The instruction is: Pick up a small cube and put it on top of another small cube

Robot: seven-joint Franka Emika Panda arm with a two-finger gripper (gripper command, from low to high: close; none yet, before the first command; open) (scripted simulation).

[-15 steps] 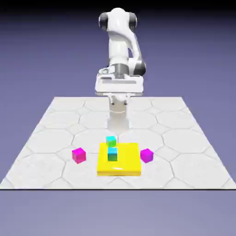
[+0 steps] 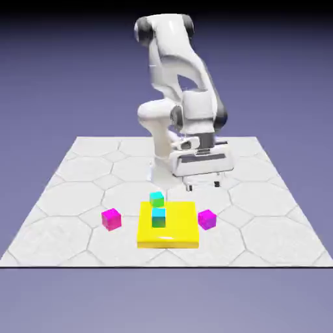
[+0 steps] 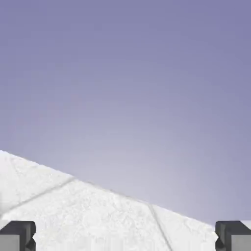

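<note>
The small cube [image 2: 207, 219], violet-tinged magenta, rests on the table just off the yellow slab's [image 2: 179, 234] right edge in the exterior view. My gripper [image 2: 202, 186] hangs open above the table, behind that cube and a little to its left, with nothing between its fingers. In the hand view only the two grey fingertips [image 3: 17, 236] show, far apart at the bottom corners. Between them lies white table tile [image 3: 98, 215] under the blue-violet backdrop. No cube shows in the hand view.
A hot-pink cube [image 2: 111, 219] lies left of the slab. One cyan-green cube [image 2: 159, 217] stands on the slab and another [image 2: 157, 198] sits on it too, at its far edge. The robot's base [image 2: 158, 166] rises behind them.
The arm has swung down and toward the exterior view's right. The hand now hangs lower, closer to the table and nearer the violet-magenta cube. The cubes have not moved.
</note>
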